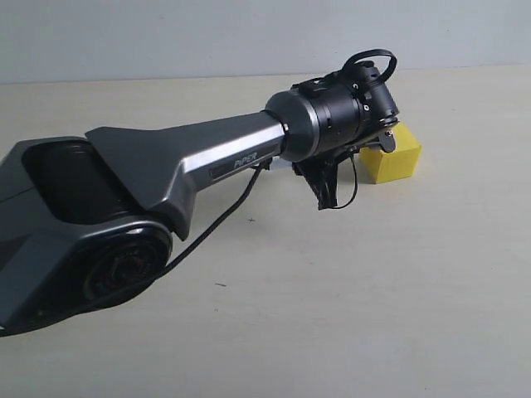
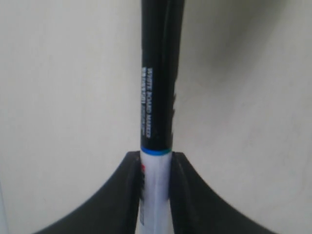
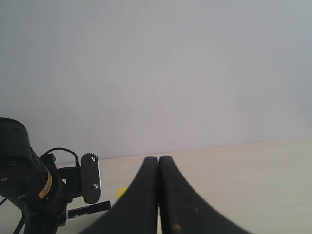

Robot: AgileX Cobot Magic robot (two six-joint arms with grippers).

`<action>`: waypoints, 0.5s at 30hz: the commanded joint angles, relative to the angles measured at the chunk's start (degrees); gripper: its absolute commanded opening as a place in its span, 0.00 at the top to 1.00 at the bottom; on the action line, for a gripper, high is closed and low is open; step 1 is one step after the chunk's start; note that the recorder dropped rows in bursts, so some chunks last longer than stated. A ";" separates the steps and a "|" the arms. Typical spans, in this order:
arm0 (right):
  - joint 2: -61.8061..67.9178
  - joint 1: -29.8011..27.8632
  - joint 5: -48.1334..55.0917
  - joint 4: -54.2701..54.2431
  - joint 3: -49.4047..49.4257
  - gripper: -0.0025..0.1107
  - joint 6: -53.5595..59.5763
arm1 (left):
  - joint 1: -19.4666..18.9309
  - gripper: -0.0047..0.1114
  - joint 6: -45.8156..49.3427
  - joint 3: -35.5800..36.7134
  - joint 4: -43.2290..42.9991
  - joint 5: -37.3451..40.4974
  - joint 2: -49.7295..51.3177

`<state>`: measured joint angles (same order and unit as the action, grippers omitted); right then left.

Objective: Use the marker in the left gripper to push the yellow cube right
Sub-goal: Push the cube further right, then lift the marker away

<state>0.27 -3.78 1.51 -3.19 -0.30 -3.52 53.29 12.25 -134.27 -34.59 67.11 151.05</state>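
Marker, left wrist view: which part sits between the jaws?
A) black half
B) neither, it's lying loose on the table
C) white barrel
C: the marker has its white barrel pinched in the left gripper, and the black half sticks out beyond the jaws.

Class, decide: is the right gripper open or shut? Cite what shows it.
Shut: on the right gripper the two black fingers touch along their length, nothing between them.
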 commanded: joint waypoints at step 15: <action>-0.27 -0.18 -0.51 0.33 0.30 0.98 0.46 | 0.03 0.96 -4.11 -3.02 -2.71 -4.64 1.39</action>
<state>0.27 -3.78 1.51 -3.19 -0.30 -3.52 53.29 9.02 -136.87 -35.30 61.13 152.48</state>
